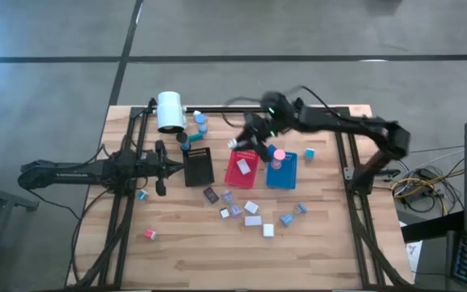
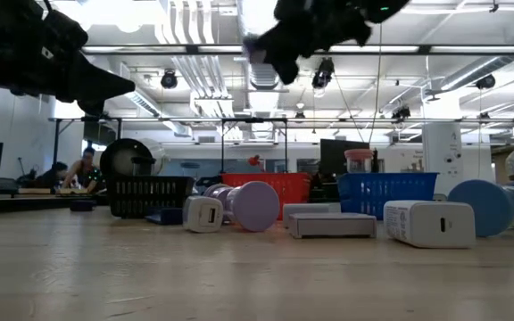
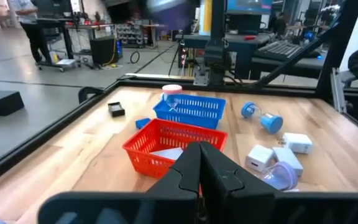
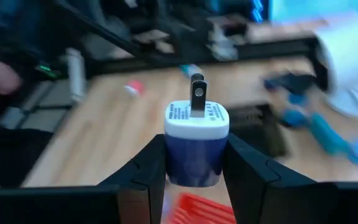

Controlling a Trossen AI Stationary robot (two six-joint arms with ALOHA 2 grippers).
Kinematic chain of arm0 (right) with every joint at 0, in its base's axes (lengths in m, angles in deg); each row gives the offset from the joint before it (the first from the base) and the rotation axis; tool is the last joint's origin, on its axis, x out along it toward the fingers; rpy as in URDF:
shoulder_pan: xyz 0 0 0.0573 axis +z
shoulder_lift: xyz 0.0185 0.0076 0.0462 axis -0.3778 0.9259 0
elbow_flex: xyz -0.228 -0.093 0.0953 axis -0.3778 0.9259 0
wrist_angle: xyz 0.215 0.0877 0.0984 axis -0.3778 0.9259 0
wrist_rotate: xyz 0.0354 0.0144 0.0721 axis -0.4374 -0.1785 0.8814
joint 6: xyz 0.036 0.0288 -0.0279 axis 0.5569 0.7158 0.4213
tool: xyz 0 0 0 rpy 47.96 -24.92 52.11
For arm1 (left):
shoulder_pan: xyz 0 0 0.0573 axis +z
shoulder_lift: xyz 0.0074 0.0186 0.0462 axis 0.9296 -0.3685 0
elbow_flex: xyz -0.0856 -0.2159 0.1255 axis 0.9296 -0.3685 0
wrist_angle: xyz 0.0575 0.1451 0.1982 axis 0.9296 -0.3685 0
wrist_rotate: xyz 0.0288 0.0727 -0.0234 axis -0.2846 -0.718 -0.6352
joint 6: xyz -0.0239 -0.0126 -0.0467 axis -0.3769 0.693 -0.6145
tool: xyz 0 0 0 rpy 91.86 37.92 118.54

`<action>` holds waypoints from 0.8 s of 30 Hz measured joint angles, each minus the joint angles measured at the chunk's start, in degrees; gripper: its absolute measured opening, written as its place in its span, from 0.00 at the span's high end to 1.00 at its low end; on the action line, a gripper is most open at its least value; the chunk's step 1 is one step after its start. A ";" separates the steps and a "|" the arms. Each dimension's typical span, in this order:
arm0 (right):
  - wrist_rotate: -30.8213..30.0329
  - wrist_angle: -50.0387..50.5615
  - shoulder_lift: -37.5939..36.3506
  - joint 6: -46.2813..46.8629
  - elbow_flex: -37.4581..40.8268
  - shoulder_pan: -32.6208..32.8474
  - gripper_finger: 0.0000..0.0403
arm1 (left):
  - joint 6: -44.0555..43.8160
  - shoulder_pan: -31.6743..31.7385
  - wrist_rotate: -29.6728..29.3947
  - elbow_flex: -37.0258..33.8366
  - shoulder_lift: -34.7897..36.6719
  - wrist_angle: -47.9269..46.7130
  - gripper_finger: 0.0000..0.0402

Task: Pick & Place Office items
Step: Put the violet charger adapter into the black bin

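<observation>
My right gripper point(image 1: 246, 139) hangs above the far end of the red tray point(image 1: 242, 168), shut on a small charger block point(image 4: 196, 140) that has a blue body and a white face with metal prongs. Other office items lie loose on the table's near half: white blocks point(image 1: 252, 208), lavender and blue pieces point(image 1: 228, 197) and a pink piece point(image 1: 150, 234). A pink cap point(image 1: 278, 154) sits in the blue tray point(image 1: 282, 172). My left gripper point(image 1: 169, 167) waits shut at the left, beside the black tray point(image 1: 199, 165), touching nothing. My right gripper pinches the charger block's blue body by two opposite sides point(image 4: 174, 155) between its two fingers point(image 4: 145, 174). The white pronged face point(image 4: 197, 118) points away from the wrist. The block is lifted clear, high above the table.
A big white cylinder point(image 1: 170, 111) lies at the far left with blue caps point(image 1: 200, 122) beside it. A blue piece point(image 1: 309, 153) lies right of the blue tray. Black frame rails point(image 1: 353, 170) run along both table sides. Bare wood shows at the near left.
</observation>
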 joint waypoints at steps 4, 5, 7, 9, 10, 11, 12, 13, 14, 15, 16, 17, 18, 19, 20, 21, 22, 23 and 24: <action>-0.12 -12.99 -8.04 5.08 13.61 2.20 0.71 | 0.60 -1.00 3.47 0.00 -0.55 -0.98 0.98; -0.27 -15.46 -10.05 5.96 16.66 2.56 0.71 | 1.29 -1.42 4.91 -0.03 -0.97 -1.41 0.98; -0.37 -20.71 -14.02 6.65 22.50 3.00 0.71 | 2.58 -2.23 5.79 -0.07 -1.70 -0.81 0.98; -1.26 -25.43 -17.82 7.52 28.30 3.10 0.71 | 3.60 -2.72 5.24 -0.07 -2.47 1.58 0.98; -1.91 -28.09 -19.28 8.03 31.05 3.07 0.71 | 3.97 -2.82 4.46 -0.07 -2.76 2.53 0.98; -2.62 -30.48 -20.71 8.53 33.61 2.93 0.71 | 4.25 -2.87 3.80 -0.07 -3.11 3.90 0.98; -3.05 -32.75 -22.01 9.17 36.25 2.58 0.71 | 4.51 -2.86 3.24 -0.07 -3.44 5.32 0.98; -3.19 -35.04 -23.09 10.03 38.54 2.37 0.71 | 4.82 -2.89 2.54 -0.07 -3.82 6.36 0.98; -3.23 -37.63 -24.00 11.01 40.51 2.22 0.71 | 5.56 -2.99 1.92 -0.07 -4.31 7.15 0.98; -3.23 -40.17 -24.65 12.16 42.41 2.08 0.71 | 6.77 -3.22 1.19 -0.07 -4.92 7.58 0.98; -3.23 -42.26 -25.17 13.21 44.26 2.03 0.71 | 8.17 -3.49 -0.03 -0.07 -5.64 7.78 0.98; -3.42 -44.31 -25.36 13.87 45.85 2.03 0.71 | 9.31 -3.82 -1.87 -0.07 -6.52 8.09 0.98; -4.29 -46.45 -25.46 14.09 47.24 2.03 0.71 | 9.95 -4.15 -3.76 -0.07 -7.43 8.17 0.98; -5.18 -48.54 -25.53 14.03 48.49 2.12 0.71 | 10.43 -4.42 -5.45 -0.07 -8.52 8.64 0.98; -6.04 -50.82 -25.58 13.78 49.52 2.18 0.71 | 10.95 -4.63 -6.37 -0.03 -9.68 9.58 0.98; -6.72 -53.14 -25.56 13.53 50.44 2.18 0.71 | 11.60 -4.77 -6.66 0.14 -10.70 10.06 0.98; -7.15 -54.85 -25.41 13.48 51.27 2.20 0.71 | 12.27 -4.82 -6.67 0.46 -11.79 10.41 0.98; -7.18 -56.21 -25.18 13.44 52.02 2.21 0.71 | 12.79 -4.84 -6.66 1.07 -13.09 10.83 0.98; -7.19 -57.44 -25.07 13.38 52.75 2.23 0.71 | 13.17 -4.83 -6.69 1.82 -14.25 11.08 0.98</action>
